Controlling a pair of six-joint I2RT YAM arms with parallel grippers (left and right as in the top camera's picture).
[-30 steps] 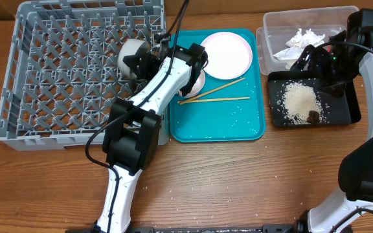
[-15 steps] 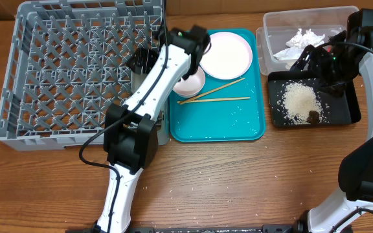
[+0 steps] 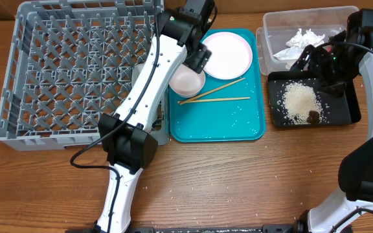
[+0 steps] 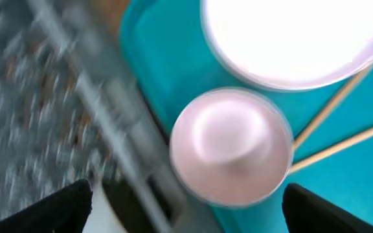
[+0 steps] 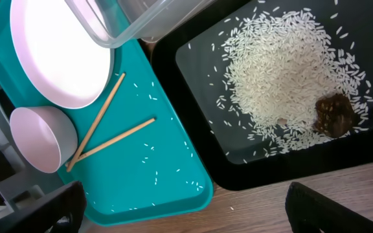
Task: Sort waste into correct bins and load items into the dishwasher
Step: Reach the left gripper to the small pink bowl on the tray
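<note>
Landmark: teal tray point(image 3: 219, 126); I place everything else against it.
Left gripper point(image 4: 186, 189): hangs over the tray's rack-side edge, above the bowl. Its fingers are spread wide with nothing between them. The wrist view is smeared.
Right gripper point(image 5: 185, 188): off the tray's opposite side, above the black tray point(image 3: 348, 110). Its fingers are wide apart and it holds nothing.
Bowl point(image 3: 186, 81): upright on the tray, hard against the rack-side edge and just beside the plate.
Plate point(image 3: 226, 54): flat at the tray's back end.
Chopsticks point(image 3: 215, 94): mid-tray, converging toward the bowl. I cannot tell whether the tips touch it.
Dish rack point(image 3: 70, 71): butts against the tray's left side.
Waste: the napkin point(image 3: 306, 37) is in the clear tub point(image 3: 274, 29), beyond the tray's right back corner. The rice point(image 3: 298, 100) and brown lump point(image 3: 313, 116) are in the black tray on the tray's right. Stray grains are scattered across the tray floor.
Step, as I judge it: picking up the bowl for the rack.
Risk 1: a thin, smooth rim pinched off-centre could let the bowl tip out over the tray edge.
Risk 2: a finger coming down beside the bowl may nudge the chopsticks or ride onto the plate, since all three sit close together.
Risk 3: the tray wall and rack lattice crowd the bowl's left side, so a low approach could snag there.
</note>
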